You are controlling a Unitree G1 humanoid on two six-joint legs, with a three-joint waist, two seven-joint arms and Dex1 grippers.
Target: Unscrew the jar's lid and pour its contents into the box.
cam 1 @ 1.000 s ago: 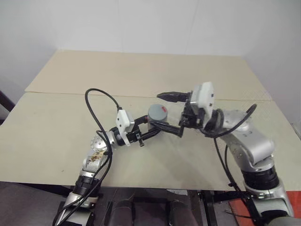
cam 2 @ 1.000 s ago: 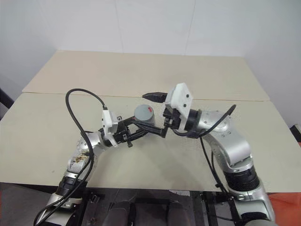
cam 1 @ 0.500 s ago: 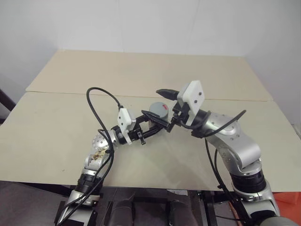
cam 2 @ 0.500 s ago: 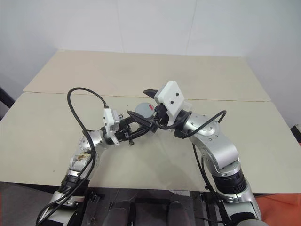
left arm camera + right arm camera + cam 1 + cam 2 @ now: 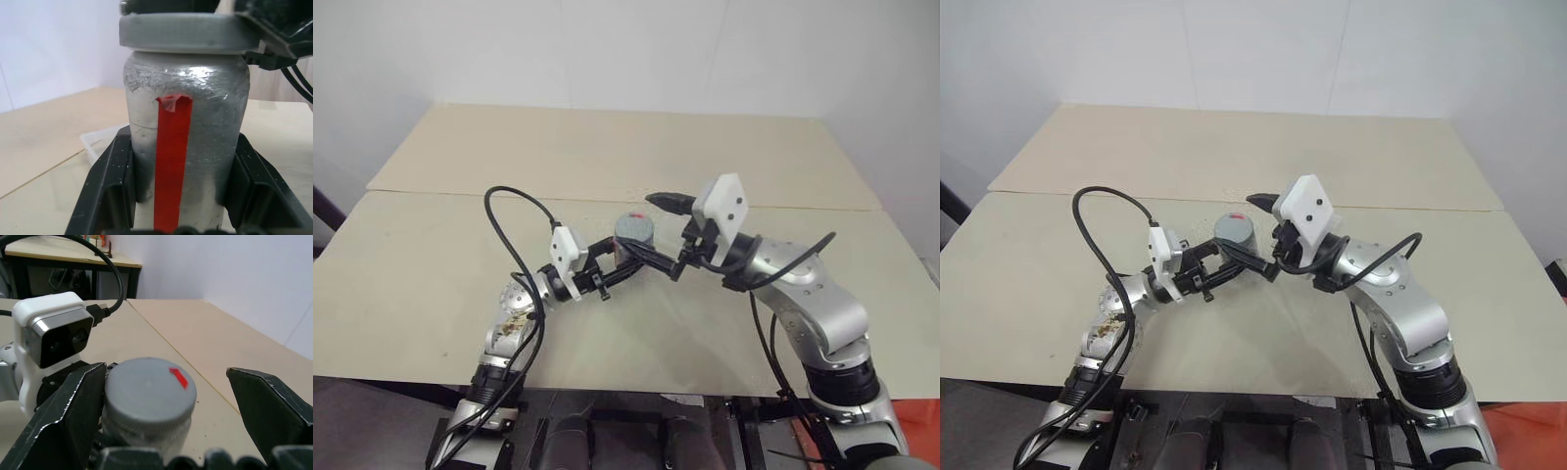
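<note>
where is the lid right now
The lid is on top of the jar, which the left gripper holds above the table's middle; the open right gripper brackets it.

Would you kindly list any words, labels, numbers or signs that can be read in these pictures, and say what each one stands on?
There is no readable text.
The silver-grey cylindrical jar bears a plain red tape stripe, without lettering.
The flat round grey lid carries a small red mark, also without lettering.
</note>
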